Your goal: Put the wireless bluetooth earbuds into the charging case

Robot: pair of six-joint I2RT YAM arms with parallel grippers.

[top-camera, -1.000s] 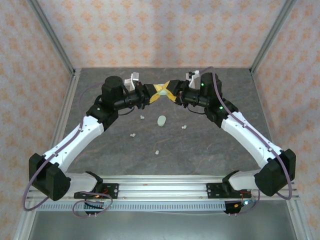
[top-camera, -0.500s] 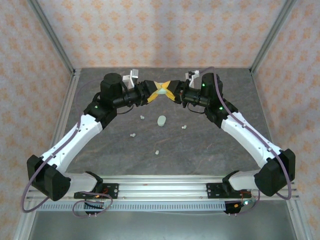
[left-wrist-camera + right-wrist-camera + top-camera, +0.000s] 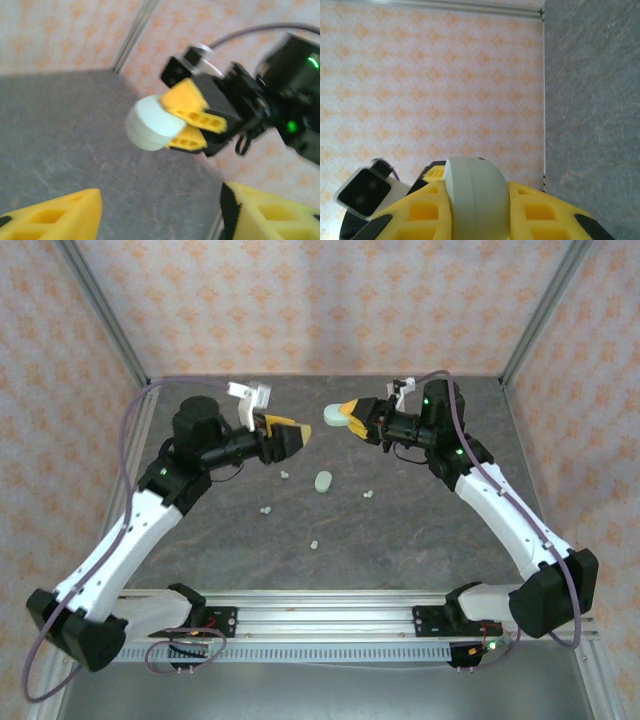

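Observation:
My right gripper is shut on a pale mint oval charging case, held above the back of the table. In the right wrist view the case sits edge-on between the yellow fingers, its lid seam closed. My left gripper stands open and empty a short way to the left of it. The left wrist view has the held case ahead of the gripper. Four tiny whitish earbuds lie on the table: one, another, a third and the nearest.
A second mint oval case lies on the grey table between the earbuds. Patterned walls and metal frame posts close in the back and sides. A rail with the arm bases runs along the near edge.
Both grippers met at the case a second ago. My left gripper has opened, let go and pulled back to the left. The right gripper keeps the case and has shifted slightly right.

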